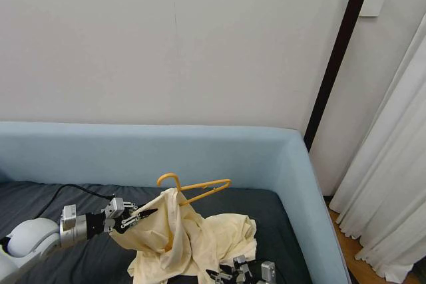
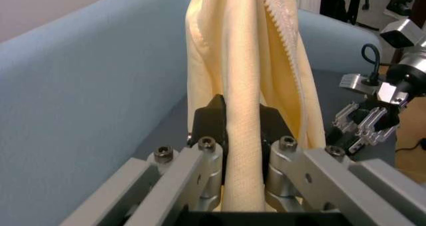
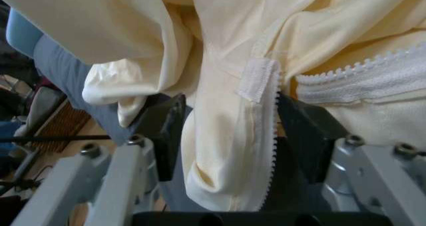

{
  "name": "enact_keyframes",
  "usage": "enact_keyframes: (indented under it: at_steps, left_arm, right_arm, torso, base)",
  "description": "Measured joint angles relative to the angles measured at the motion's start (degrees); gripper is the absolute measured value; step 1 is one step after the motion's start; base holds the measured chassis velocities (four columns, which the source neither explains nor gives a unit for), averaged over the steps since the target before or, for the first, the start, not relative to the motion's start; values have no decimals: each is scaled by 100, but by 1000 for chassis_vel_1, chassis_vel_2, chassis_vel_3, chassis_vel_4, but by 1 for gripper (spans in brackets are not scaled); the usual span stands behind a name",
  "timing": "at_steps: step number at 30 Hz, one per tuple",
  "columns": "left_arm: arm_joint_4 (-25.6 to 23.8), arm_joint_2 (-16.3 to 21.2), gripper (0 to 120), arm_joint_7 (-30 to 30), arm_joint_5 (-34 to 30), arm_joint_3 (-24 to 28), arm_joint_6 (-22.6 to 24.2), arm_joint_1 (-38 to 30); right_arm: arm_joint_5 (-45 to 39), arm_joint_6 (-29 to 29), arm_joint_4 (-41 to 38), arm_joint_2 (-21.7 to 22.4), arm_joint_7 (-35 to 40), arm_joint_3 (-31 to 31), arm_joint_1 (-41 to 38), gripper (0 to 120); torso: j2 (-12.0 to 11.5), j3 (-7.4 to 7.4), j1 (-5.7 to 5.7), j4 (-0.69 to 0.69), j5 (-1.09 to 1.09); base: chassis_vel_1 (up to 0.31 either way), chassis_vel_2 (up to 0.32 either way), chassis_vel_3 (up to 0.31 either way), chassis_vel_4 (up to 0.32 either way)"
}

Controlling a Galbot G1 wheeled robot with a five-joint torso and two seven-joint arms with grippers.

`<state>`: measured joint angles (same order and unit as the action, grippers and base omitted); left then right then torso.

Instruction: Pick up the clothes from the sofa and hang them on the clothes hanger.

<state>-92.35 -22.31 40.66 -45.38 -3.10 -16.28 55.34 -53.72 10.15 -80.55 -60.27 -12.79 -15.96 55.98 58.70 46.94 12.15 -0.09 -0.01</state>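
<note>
Our left pincer (image 1: 142,215) is clamping the cream fabric garment (image 1: 200,241) draped on a yellow hooked hanger (image 1: 200,188); our right pincer (image 1: 225,275), at the pale blue sofa's (image 1: 200,151) front edge, is gaping around it.

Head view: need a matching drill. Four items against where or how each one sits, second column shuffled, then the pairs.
1. yellow plastic hanger
2. left gripper
3. right gripper
4. white curtain

A. hanging past the right end of the light blue sofa
B. shut on a fold of the cream fabric garment
C. hook and one arm sticking out of the garment's top
D. low, at the garment's near edge

Pairs: 1-C, 2-B, 3-D, 4-A
</note>
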Motion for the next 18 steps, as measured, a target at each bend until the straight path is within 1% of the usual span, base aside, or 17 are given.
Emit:
enact_keyframes:
  at_steps: [1, 2, 5, 6, 8, 9, 10, 13, 14, 15, 18]
  left_arm:
    - [0, 0, 6, 0, 0, 0, 0, 0]
    - [0, -1, 6, 0, 0, 2, 1, -3]
    - [5, -1, 6, 1, 0, 7, 2, -7]
    - [5, -1, 6, 1, 0, 7, 2, -7]
    - [12, -6, 6, 1, 0, 10, 2, -9]
    - [12, -6, 6, 1, 0, 10, 2, -9]
    - [13, -11, 6, 2, 0, 13, 2, -9]
    - [1, -13, 6, 8, 3, 14, 2, -2]
    - [1, -13, 6, 8, 3, 14, 2, -2]
    - [-8, -13, 6, 11, 3, 14, 2, 0]
    - [-30, 6, 6, 27, -6, 7, 0, 1]
  right_arm:
    - [0, 0, 0, 0, 0, 0, 0, 51]
    - [-3, -2, 7, -13, 15, 0, -10, 45]
    - [-11, -11, 14, -22, 41, 0, -24, 31]
    - [-11, -11, 14, -22, 41, 0, -24, 31]
    - [-14, -14, 14, -20, 53, -7, -31, 23]
    - [-14, -14, 14, -20, 53, -7, -31, 23]
    - [-19, -15, 11, -20, 59, -12, -37, 16]
    - [-23, -18, 14, -31, 59, -18, -44, 3]
    - [-23, -18, 14, -31, 59, -18, -44, 3]
    - [-31, -23, 26, -41, 60, -18, -47, 0]
    - [-56, -28, -1, -41, 60, -1, -36, 0]
  torso:
    - [0, 0, 0, 0, 0]
    - [0, 0, 0, 0, 0]
    - [0, 0, 0, 0, 0]
    - [0, 0, 0, 0, 0]
    - [0, 0, 0, 0, 0]
    - [0, 0, 0, 0, 0]
    - [0, 0, 0, 0, 0]
    - [0, 0, 0, 0, 0]
    - [0, 0, 0, 0, 0]
    - [0, 0, 0, 0, 0]
    - [0, 0, 0, 0, 0]
  base:
    - [0, 0, 0, 0]
    - [0, 0, 0, 0]
    - [0, 0, 0, 0]
    - [0, 0, 0, 0]
    - [0, 0, 0, 0]
    - [0, 0, 0, 0]
    - [0, 0, 0, 0]
    - [0, 0, 0, 0]
    - [0, 0, 0, 0]
    - [0, 0, 0, 0]
    - [0, 0, 0, 0]
